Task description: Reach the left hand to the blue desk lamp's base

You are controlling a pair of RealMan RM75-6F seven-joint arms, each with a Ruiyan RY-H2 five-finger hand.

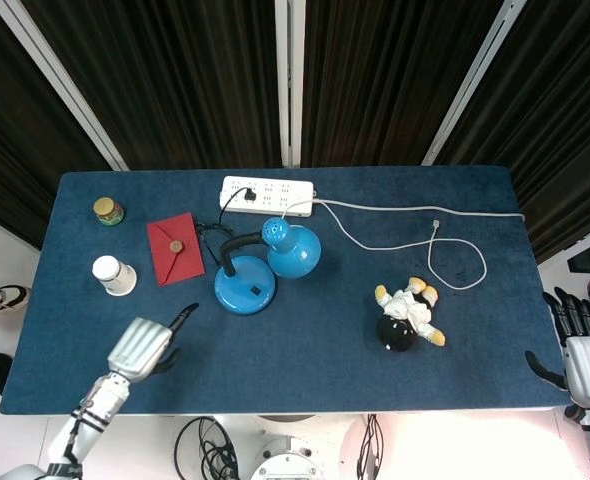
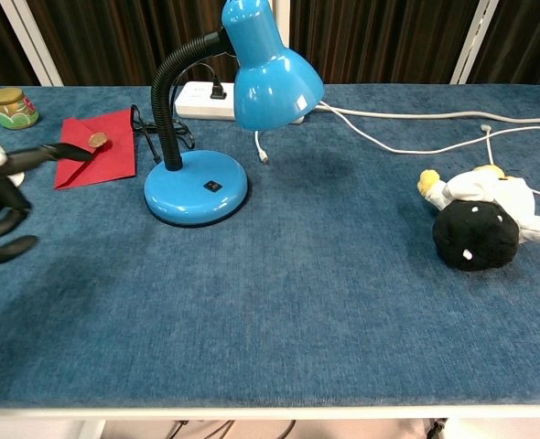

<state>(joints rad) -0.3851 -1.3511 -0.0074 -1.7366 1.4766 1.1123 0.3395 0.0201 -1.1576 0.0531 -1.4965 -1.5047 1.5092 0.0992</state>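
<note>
The blue desk lamp stands mid-table; its round base carries a small black switch, and its black neck bends up to the blue shade. My left hand hovers over the table's front left, one finger stretched toward the base, still a good way short of it and holding nothing. My right hand hangs off the table's right edge with fingers apart, empty, and shows only in the head view.
A red envelope and a white paper cup lie left of the lamp, a small jar at the far left corner. Behind are a white power strip and cable. A plush toy lies right of centre.
</note>
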